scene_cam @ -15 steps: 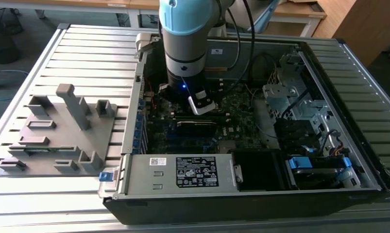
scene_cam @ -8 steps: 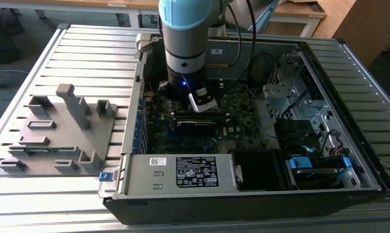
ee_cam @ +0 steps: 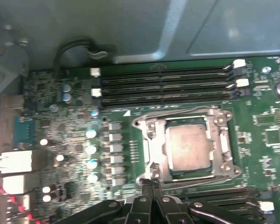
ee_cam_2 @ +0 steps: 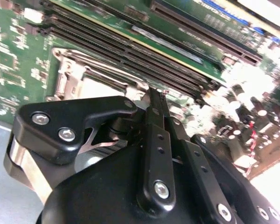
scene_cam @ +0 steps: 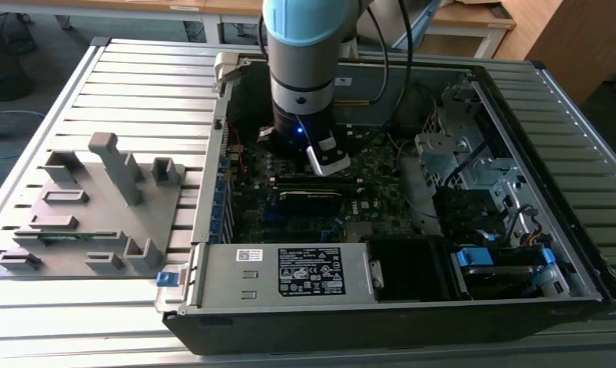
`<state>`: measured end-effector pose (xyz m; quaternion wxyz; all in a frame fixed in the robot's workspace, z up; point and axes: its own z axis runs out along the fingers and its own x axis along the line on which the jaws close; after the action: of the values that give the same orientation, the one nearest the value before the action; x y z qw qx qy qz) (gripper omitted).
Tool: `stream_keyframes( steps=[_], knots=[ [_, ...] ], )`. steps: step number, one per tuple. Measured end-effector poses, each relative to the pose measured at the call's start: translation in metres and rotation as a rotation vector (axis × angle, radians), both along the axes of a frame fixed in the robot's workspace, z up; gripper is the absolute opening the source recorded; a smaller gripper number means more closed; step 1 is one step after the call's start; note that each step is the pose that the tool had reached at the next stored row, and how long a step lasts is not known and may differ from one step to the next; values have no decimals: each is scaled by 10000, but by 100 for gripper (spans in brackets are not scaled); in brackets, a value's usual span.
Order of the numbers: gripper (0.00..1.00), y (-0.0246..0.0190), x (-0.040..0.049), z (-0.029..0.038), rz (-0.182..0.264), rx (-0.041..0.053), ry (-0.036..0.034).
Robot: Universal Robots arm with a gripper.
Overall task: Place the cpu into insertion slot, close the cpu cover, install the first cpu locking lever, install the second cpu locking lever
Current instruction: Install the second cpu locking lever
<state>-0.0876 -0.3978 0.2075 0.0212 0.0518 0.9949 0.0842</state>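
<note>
My gripper (ee_cam: 151,183) has its fingers pressed together, gripping nothing, at the near edge of the insertion slot (ee_cam: 149,126). The cpu (ee_cam: 189,147) lies seated at 1 o'clock, the cpu cover (ee_cam: 186,115) down around it.

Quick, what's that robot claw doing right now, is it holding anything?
Gripper: jaws shut with nothing between them, just beside the cpu sitting in the insertion slot.
</note>
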Motion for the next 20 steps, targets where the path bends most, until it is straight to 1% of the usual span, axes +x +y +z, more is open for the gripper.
stream_keyframes(
  steps=[5,7,9,14,16,18,20],
  knots=[
    [10,3,134,-2,-15,0,1],
    [10,29,153,-4,-17,0,1],
    [10,72,163,-5,-16,-5,1],
    [10,224,180,-10,-16,-41,1],
    [10,278,188,-11,-16,-91,1],
    [10,310,203,-11,-15,-161,2],
    [10,322,241,-10,-16,-190,4]
  ],
)
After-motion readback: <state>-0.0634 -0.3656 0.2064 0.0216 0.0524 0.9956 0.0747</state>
